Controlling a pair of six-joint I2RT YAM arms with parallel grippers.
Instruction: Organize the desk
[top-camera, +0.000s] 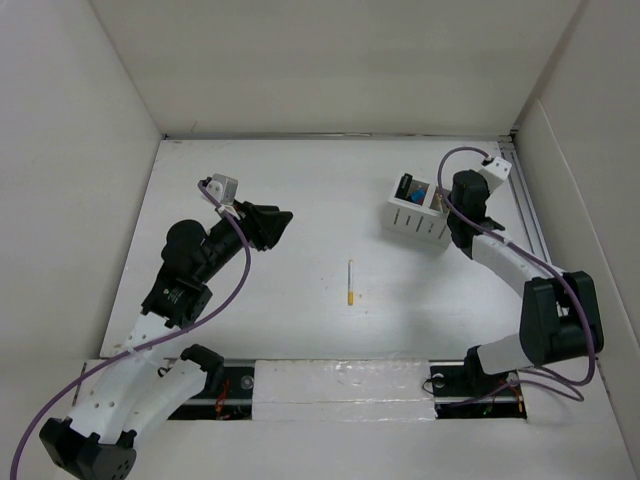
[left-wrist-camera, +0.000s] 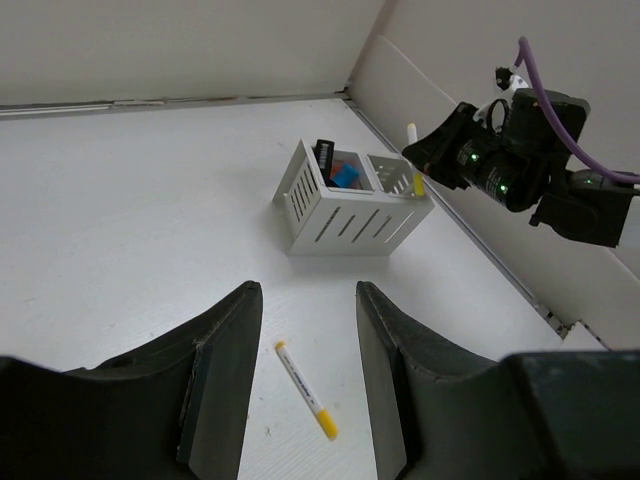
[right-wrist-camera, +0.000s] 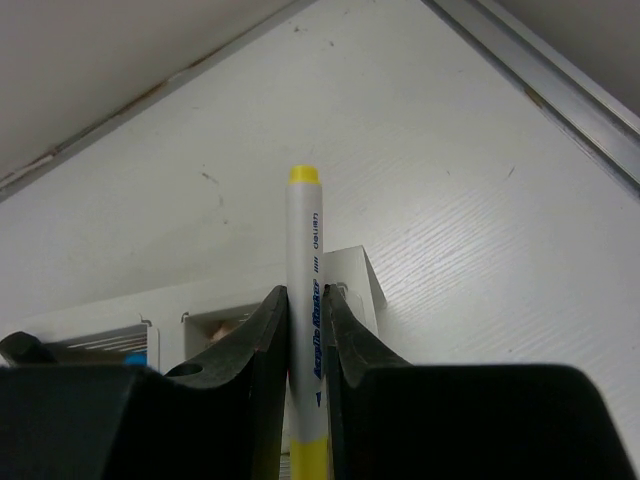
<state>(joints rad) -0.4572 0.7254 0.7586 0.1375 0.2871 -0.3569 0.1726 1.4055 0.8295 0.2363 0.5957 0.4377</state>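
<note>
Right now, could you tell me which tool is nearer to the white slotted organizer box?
Right. The right tool hangs over the right end of the organizer box, shut on an acrylic marker; the left tool, open, sits well off to its left.

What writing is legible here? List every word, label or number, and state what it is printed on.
"Acrylic Marker": blue, along the white plastic marker with yellow cap, clamped in the jaws of the right gripper.
Smaller dark print above it on that barrel: too small to read.
Print on the second white-and-yellow marker lying on the matte white desk: blurred.
White slotted organizer box and contents: nothing legible.
</note>
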